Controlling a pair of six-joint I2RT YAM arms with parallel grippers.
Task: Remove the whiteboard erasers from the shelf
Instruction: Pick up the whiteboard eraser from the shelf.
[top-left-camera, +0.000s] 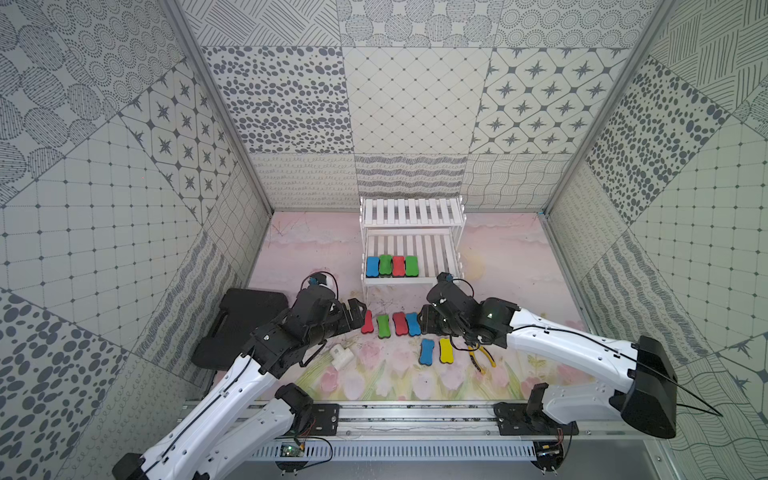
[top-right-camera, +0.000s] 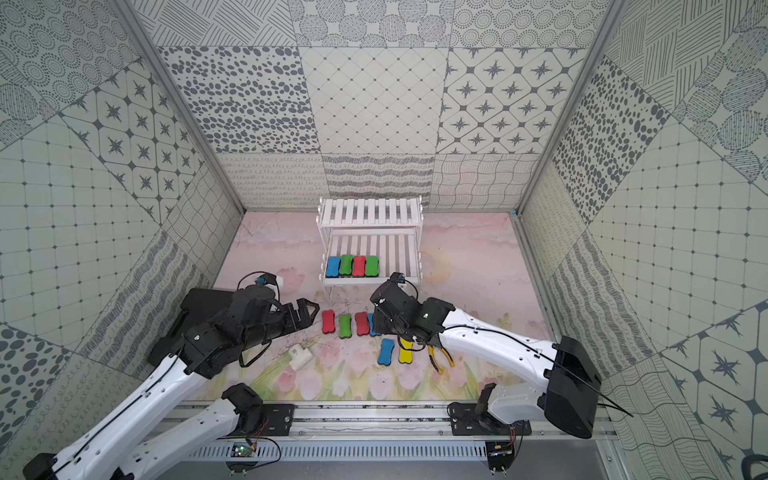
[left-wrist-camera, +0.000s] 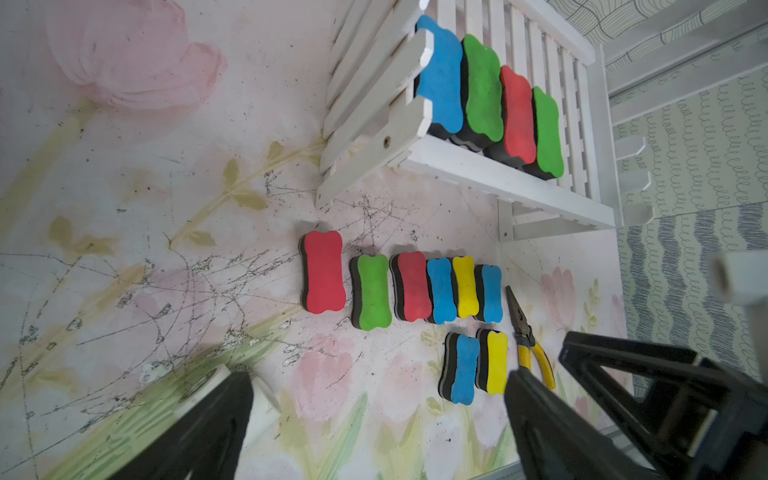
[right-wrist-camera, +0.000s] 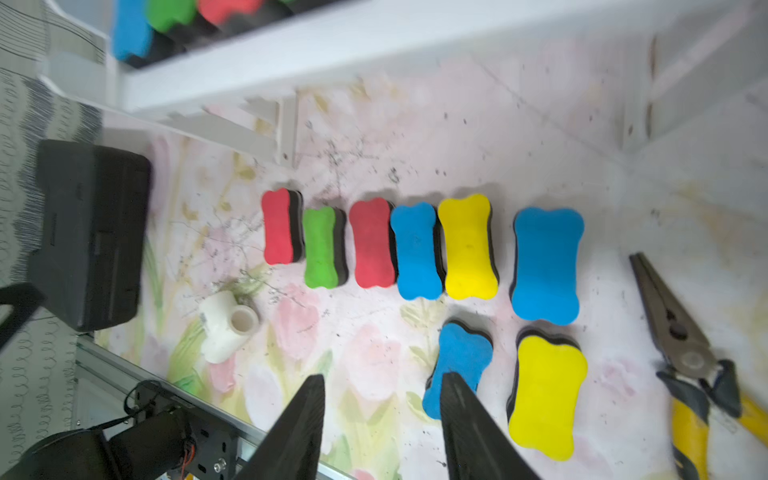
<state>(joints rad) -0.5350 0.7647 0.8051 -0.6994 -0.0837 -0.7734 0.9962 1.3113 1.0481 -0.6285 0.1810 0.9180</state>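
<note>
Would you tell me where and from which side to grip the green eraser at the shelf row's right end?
Grip the green eraser by its two long sides, at the waist, probably, coming from above: the red eraser touches one long side, but the waist curves in, and the upper tier of the shelf sits behind.

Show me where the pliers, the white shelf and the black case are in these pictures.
pliers (right-wrist-camera: 665, 307): right wrist view, on the grey metal head.
shelf (left-wrist-camera: 478, 170): left wrist view, on the lower tier's front rail.
black case (top-left-camera: 245, 309): in a top view, on its lid.
</note>
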